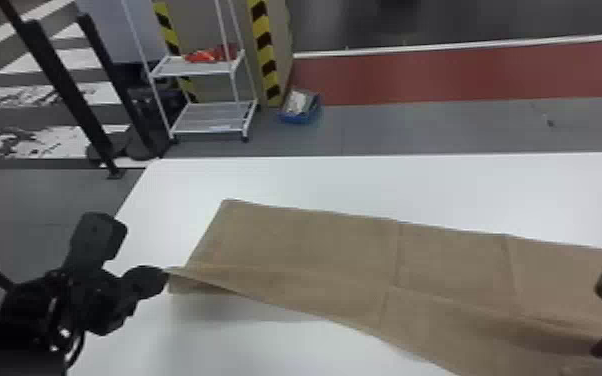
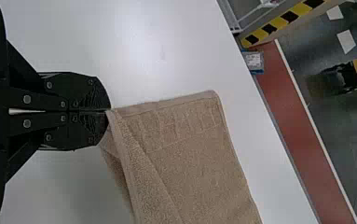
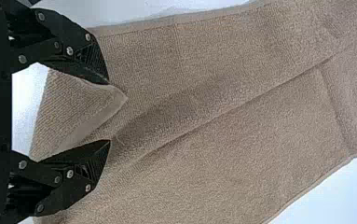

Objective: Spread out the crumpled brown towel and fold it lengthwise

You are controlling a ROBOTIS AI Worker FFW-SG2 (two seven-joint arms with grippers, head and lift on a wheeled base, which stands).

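Note:
The brown towel (image 1: 310, 240) lies spread as a long strip across the white table, with creases and a layer doubled along its near side. At its left end my left gripper (image 1: 159, 281) holds a near corner slightly above the tabletop. In the left wrist view the left gripper (image 2: 108, 111) is shut on that corner of the towel (image 2: 185, 140). My right gripper (image 1: 596, 319) is over the towel's right part, at the right edge. In the right wrist view the right gripper (image 3: 108, 112) stands open, with a turned-over corner of the towel (image 3: 90, 109) between its fingers.
The white table (image 1: 365, 185) extends beyond the towel's far side, and its left edge runs near my left arm. Past the table stand a white wheeled rack (image 1: 215, 117) and a blue bin (image 1: 299, 118) on the floor.

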